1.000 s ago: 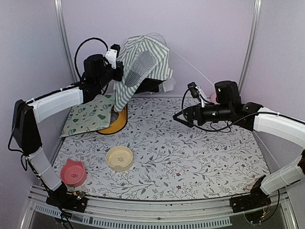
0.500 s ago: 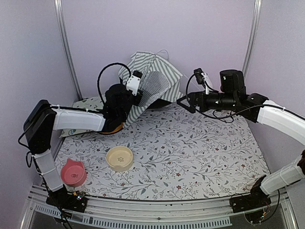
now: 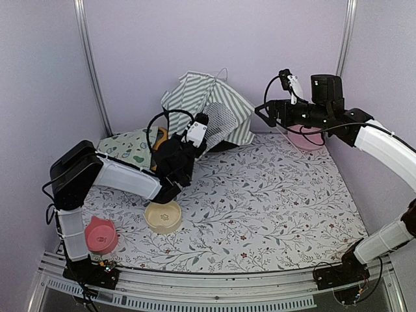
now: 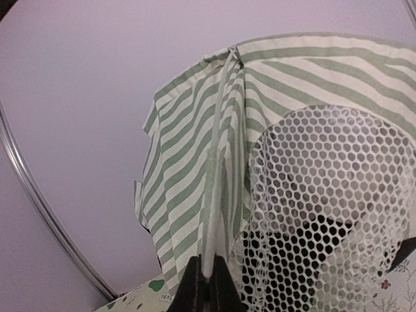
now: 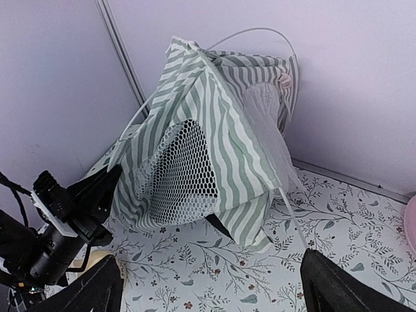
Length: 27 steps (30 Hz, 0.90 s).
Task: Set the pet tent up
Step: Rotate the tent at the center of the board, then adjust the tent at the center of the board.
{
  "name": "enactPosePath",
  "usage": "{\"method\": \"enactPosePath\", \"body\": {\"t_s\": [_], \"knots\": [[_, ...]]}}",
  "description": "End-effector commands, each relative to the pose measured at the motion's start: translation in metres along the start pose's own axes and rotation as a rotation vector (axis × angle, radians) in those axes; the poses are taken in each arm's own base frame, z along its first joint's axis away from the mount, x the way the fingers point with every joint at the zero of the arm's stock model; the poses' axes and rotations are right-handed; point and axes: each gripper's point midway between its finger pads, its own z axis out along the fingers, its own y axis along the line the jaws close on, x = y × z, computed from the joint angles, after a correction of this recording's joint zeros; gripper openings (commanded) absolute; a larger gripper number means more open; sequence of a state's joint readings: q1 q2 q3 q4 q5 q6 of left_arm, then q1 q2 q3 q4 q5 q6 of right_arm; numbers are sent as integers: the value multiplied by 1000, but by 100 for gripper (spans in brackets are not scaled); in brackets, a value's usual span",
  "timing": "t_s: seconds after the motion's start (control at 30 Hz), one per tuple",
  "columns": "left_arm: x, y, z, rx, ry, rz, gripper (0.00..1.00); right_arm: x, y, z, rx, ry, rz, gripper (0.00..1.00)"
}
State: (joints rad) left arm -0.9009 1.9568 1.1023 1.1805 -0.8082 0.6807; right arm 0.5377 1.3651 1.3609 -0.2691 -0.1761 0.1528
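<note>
Pet tent [image 3: 207, 104]: striped, mesh-windowed, slumped at the table's far centre near the back wall, white pole looping free above. Drawn lower and slightly rightward over the last second by left gripper [image 4: 207, 289], fingers clamped on a corner pole seam. Right gripper [image 3: 263, 115] lifted close beside, fingers wide apart, empty. Likely still positioning; frame not yet standing. Floral table cover [image 3: 273, 195]; patterned mat [image 3: 127, 146]; cream bowl [image 3: 162, 216]; pink bowl [image 3: 99, 235]; lilac walls [image 3: 195, 39].

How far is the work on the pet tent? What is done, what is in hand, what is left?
Done: the tent is at the back of the table. In hand: the left hand is shut on a striped seam; the right hand is open beside it, empty. Left: the tent sags crooked, and one pole loops loose.
</note>
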Motion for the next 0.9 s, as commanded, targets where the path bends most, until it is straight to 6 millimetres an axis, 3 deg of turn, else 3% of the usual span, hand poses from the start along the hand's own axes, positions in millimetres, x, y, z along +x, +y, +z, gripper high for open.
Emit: {"method": "enactPosePath", "body": {"t_s": [0.0,0.23,0.4,0.63,0.73,0.87], "knots": [[-14,0,-10,5,-52,-60,0,3,-7,18,2,67,-84,97],[-7,-11,-16,111,-29,-118,0,-5,-32,49,74,137,-174,92],[-9,-14,-21,171,-49,-136,0,6,-57,70,58,191,-178,83],[-7,-22,-20,270,-42,-163,0,10,-43,111,-111,248,-199,78],[-6,-27,-17,326,-31,-177,0,5,-39,117,-132,240,-190,76],[-8,-34,-18,416,-31,-204,0,9,-41,121,-133,245,-187,55]]}}
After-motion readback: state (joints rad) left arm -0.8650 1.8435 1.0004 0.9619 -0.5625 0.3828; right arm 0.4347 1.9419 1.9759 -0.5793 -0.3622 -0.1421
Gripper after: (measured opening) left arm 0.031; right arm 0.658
